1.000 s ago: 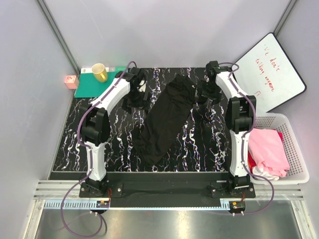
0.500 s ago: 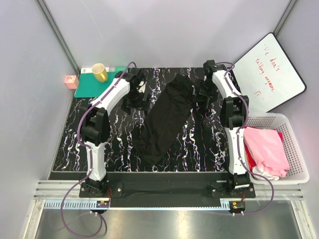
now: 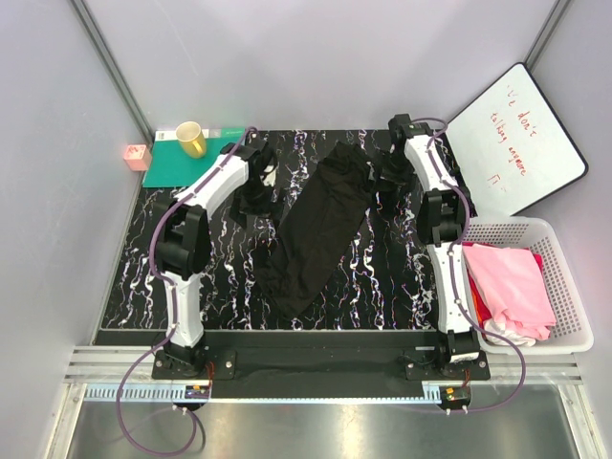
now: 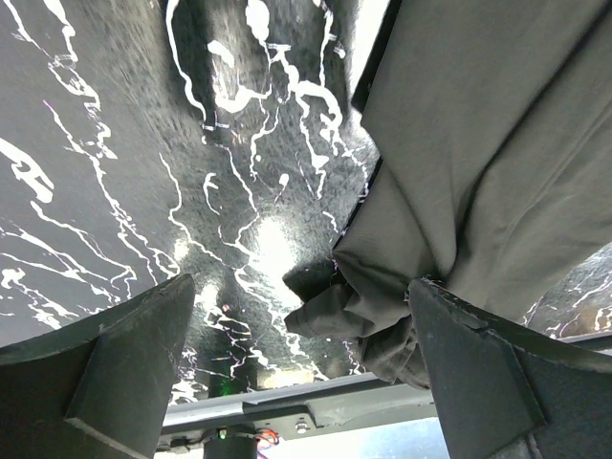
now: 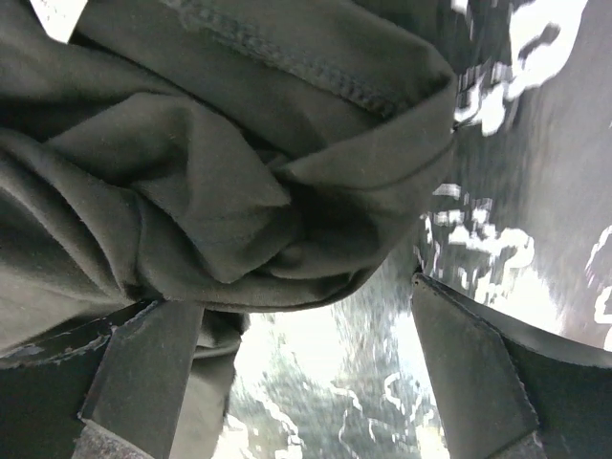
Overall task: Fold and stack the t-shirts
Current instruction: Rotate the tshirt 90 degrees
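Twice we find jaws spread and empty. We note the left gripper just left of the black shirt, which lies on the middle of the table, slanting near-left to far-right. The right gripper faces its bunched far edge, seemingly nearer.

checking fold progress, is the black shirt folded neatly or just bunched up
Bunched, not neatly folded: the black t-shirt lies as a long, narrow strip on the tabletop, its end crumpled in the wrist views.
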### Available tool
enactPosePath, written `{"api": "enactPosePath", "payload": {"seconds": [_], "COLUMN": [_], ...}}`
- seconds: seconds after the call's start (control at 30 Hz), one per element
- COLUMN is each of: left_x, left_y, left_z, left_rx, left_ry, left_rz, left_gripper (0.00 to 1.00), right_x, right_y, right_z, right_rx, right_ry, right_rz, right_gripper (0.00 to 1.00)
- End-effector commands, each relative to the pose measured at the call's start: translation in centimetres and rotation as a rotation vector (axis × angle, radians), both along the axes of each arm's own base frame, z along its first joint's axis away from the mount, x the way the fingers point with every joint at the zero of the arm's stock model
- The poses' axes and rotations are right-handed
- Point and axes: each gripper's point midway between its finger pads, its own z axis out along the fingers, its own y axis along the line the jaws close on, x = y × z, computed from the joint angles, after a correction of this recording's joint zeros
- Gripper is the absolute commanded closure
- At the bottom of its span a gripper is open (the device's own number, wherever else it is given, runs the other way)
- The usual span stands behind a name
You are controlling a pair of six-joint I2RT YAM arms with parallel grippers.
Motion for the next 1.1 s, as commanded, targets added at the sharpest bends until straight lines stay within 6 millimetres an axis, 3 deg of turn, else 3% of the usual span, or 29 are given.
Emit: {"api": "enactPosePath", "payload": {"seconds": [0.0,0.13,0.37,0.57,0.67,0.8,0.87,0.9,0.97,1.0,1.03,1.07], "left_x": [-0.3,-1.2,-3.7,-5.3,-5.9,-6.9,-7.6,-7.6,-8.2,-8.2,-8.4,-8.9], "left_y": [0.5,0.5,1.0,1.2,1.4,1.3,0.9,0.7,0.4,0.2,0.0,0.1], "left_z": [1.6,0.4,-2.5,-3.2,-3.3,-3.7,-3.9,-3.6,-3.4,-2.9,-2.8,-2.9], "left_rx": [-0.003,0.002,0.036,0.039,0.044,0.026,0.002,-0.009,-0.031,-0.049,-0.061,-0.062], "left_ry": [-0.044,0.002,0.093,0.120,0.124,0.139,0.149,0.139,0.141,0.122,0.124,0.135], "left_rz": [0.017,0.012,0.013,0.034,0.031,0.024,0.017,0.017,0.017,0.020,0.019,0.019], "left_gripper": [0.01,0.01,0.03,0.07,0.08,0.15,0.22,0.23,0.25,0.25,0.25,0.26], "right_x": [2.6,5.0,10.1,12.1,11.8,9.7,8.3,7.5,5.7,4.7,3.8,2.3], "right_y": [-0.3,0.5,3.7,4.9,4.9,3.9,3.6,3.5,3.7,3.9,4.2,5.1], "right_z": [-3.1,-2.5,0.7,3.9,7.2,13.1,13.7,16.3,16.5,18.5,18.8,17.7], "right_rx": [-0.017,0.030,0.201,0.276,0.268,0.218,0.205,0.209,0.232,0.253,0.281,0.341], "right_ry": [-0.052,-0.142,-0.365,-0.475,-0.519,-0.575,-0.556,-0.590,-0.555,-0.572,-0.558,-0.496], "right_rz": [0.004,0.000,0.012,0.031,0.070,0.108,0.121,0.126,0.129,0.133,0.135,0.134], "right_gripper": [0.04,0.04,0.00,0.00,0.00,0.00,0.00,0.00,0.00,0.00,0.00,0.00]}}
